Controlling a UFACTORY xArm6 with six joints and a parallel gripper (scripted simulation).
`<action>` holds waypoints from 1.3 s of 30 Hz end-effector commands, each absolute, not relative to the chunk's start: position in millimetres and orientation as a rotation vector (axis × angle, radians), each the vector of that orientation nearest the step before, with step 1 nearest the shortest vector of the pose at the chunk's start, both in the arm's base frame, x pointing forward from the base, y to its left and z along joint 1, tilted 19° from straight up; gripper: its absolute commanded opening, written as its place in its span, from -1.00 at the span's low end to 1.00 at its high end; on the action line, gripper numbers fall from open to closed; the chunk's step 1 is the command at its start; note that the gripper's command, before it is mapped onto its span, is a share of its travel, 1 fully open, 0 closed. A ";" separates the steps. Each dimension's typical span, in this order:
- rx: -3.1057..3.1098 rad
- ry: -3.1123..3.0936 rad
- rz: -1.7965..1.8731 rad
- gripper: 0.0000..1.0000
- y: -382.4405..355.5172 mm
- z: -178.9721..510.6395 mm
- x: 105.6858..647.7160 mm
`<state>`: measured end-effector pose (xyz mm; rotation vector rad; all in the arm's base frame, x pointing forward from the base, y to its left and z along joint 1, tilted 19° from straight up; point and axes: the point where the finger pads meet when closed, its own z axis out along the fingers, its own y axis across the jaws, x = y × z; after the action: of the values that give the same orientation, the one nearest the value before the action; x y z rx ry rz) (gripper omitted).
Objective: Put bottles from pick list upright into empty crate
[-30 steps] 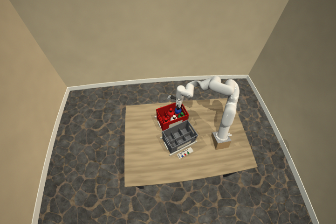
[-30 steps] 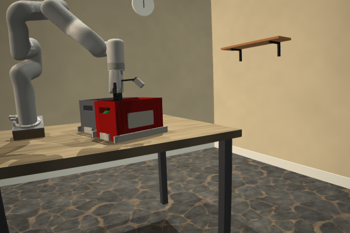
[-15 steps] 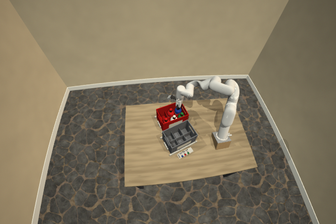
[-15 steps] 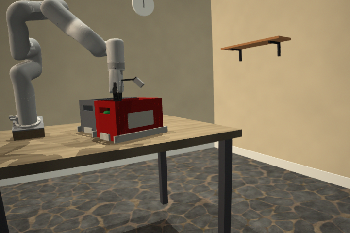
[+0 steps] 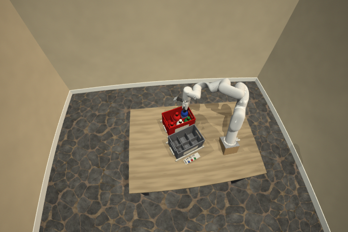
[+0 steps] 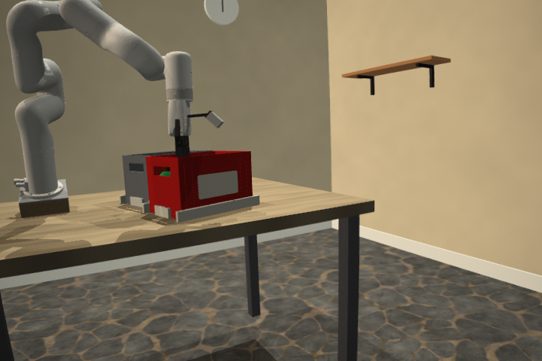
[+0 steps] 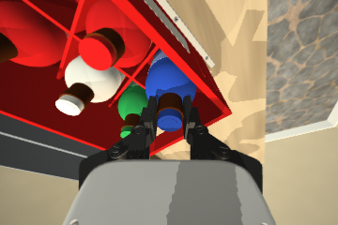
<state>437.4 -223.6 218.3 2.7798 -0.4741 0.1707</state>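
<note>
My gripper (image 5: 184, 110) (image 6: 182, 153) (image 7: 170, 105) is shut on the neck of the blue bottle (image 5: 184, 114) (image 7: 169, 82), which is upright in a corner compartment of the red crate (image 5: 191, 123) (image 6: 216, 162). Beside it are a green bottle (image 5: 187, 119) (image 7: 131, 102) and a white bottle (image 5: 180, 122) (image 7: 101, 80). Two red bottles show, one (image 5: 176, 117) (image 7: 125, 28) near the middle and one (image 5: 172, 124) (image 7: 36, 42) further off. The grey crate (image 5: 179, 153) (image 6: 129, 183) is empty. The pick list (image 5: 197, 156) shows blue, red and green marks; its counts are too small to read.
Both crates stand close side by side on the wooden table (image 5: 149, 169) (image 6: 301, 193), with low pale rails (image 6: 216, 208) around them. The arm's base (image 5: 229, 149) (image 6: 43, 206) stands to the right of the grey crate in the top view.
</note>
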 end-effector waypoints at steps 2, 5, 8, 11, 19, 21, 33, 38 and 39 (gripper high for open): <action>2.779 -0.474 0.177 -1.00 -221.1 227.8 437.9; 2.779 -0.474 0.177 -1.00 -219.4 232.5 437.5; 2.779 -0.474 0.177 -1.00 -217.8 237.2 437.2; 2.779 -0.474 0.177 -1.00 -216.1 241.9 436.9; 2.779 -0.474 0.177 -1.00 -212.9 251.4 436.2; 2.779 -0.474 0.177 -1.00 -211.8 254.5 436.0; 2.779 -0.474 0.177 -1.00 -206.3 270.2 434.9; 2.779 -0.474 0.177 -1.00 -203.6 278.1 434.3; 2.779 -0.474 0.177 -1.00 -203.1 279.7 434.2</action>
<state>433.5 -205.1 271.3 2.7802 -0.4741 0.1686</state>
